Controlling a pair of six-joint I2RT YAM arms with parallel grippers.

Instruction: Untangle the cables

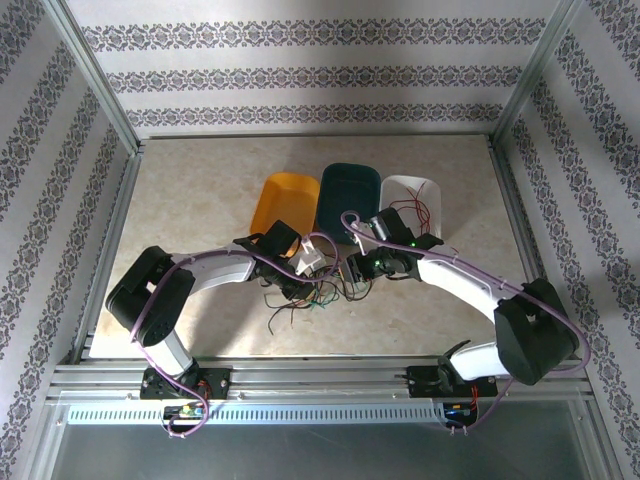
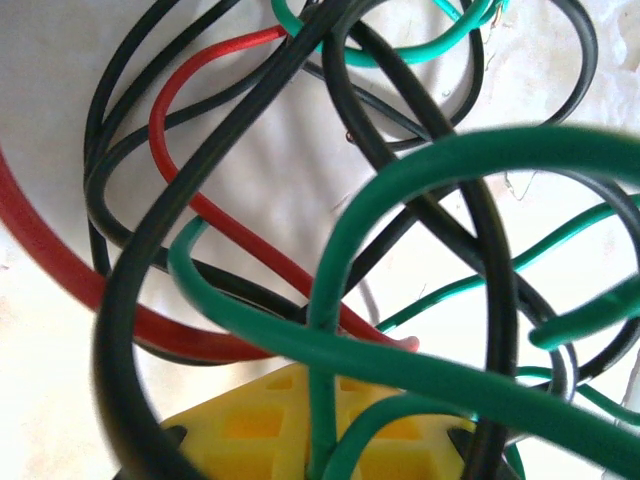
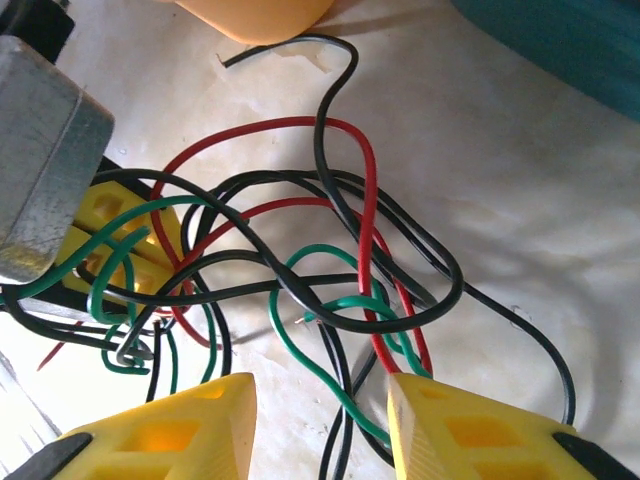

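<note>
In the top view we see our left gripper point(image 1: 298, 283) left of centre, its jaws closed tight on the cables point(image 1: 322, 297). They are a red, green and black tangle lying on the table point(image 1: 200, 200) mid-frame, below the orange tray point(image 1: 285, 205). Just right of the tangle our right gripper point(image 1: 357, 268) stands partly open. In its wrist view the yellow fingers point(image 3: 480, 430) straddle several loops at the bottom of the frame and grip nothing.

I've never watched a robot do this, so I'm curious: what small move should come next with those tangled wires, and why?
Probably the right hand should close on one strand lying between its fingers. The left hand pinches the cables at the far side, while the right hand stands open over the tangle, holding nothing.
</note>
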